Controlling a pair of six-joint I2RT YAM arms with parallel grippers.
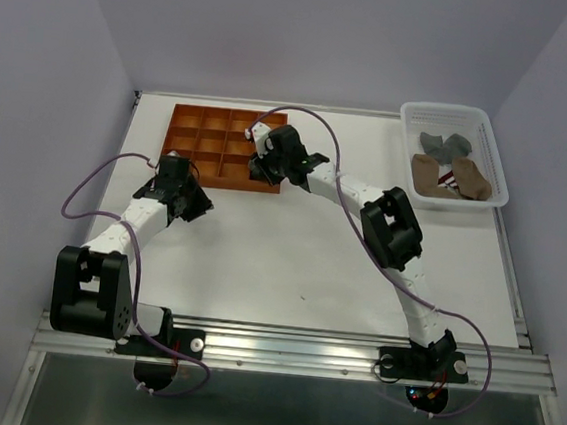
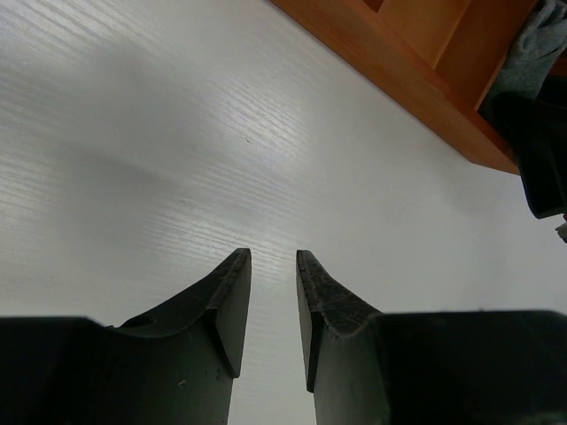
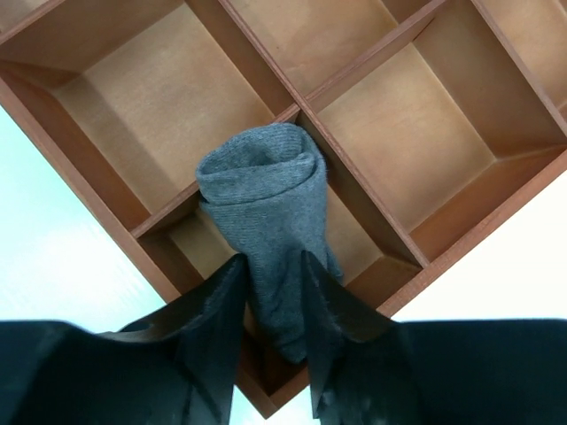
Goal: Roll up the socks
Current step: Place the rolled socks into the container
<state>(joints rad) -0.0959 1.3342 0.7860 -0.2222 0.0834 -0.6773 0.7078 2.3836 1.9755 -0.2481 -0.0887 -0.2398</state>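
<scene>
A rolled grey sock (image 3: 266, 190) stands in a corner compartment of the orange-brown wooden tray (image 3: 159, 106), its rolled end leaning over a divider. My right gripper (image 3: 273, 258) has its fingers parted on either side of the sock's lower part, brushing its sides without squeezing it. From above, the right gripper (image 1: 265, 156) hovers over the tray's (image 1: 210, 140) near right corner. The left gripper (image 2: 273, 257) is open and empty just above the white table, close to the tray's near left edge (image 2: 416, 80). More socks, grey (image 1: 444, 144) and tan (image 1: 428, 174), lie in a bin.
The white plastic bin (image 1: 414, 110) sits at the far right corner of the table. One sock in it shows a red-white striped part (image 1: 450, 178). The tray has several open compartments. Grey walls close in the table on the left, back and right.
</scene>
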